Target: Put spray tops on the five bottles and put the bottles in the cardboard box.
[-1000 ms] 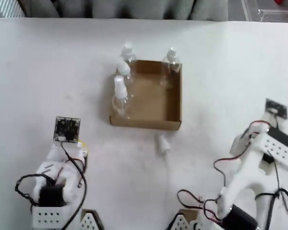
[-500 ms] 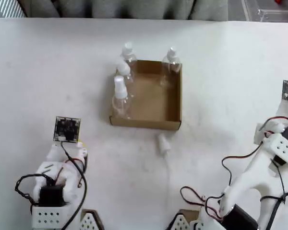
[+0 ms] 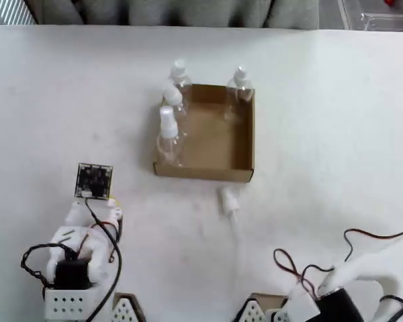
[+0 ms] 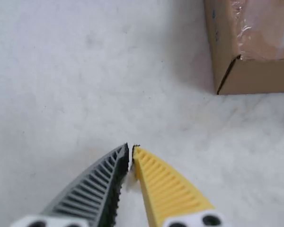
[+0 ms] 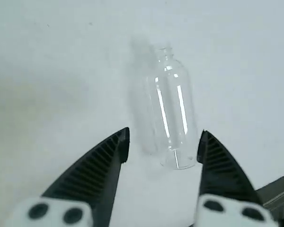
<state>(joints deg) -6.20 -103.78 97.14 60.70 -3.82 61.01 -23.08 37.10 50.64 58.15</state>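
Observation:
The cardboard box lies open at the table's middle. Several clear bottles with white spray tops stand at its left and far sides: one against the left wall, one at the far left corner, one behind it and one at the far right corner. A loose spray top lies just in front of the box. In the right wrist view a clear bottle without a top lies on the table, and my right gripper stands open astride its base. My left gripper is shut and empty, short of the box corner.
My left arm rests at the near left of the table. My right arm with its loose wires reaches off the near right edge. White table surface spreads around the box on all sides.
My right arm has swung right and toward the near edge, its wrist leaving the high view. The left arm, box, bottles and loose spray top have not moved.

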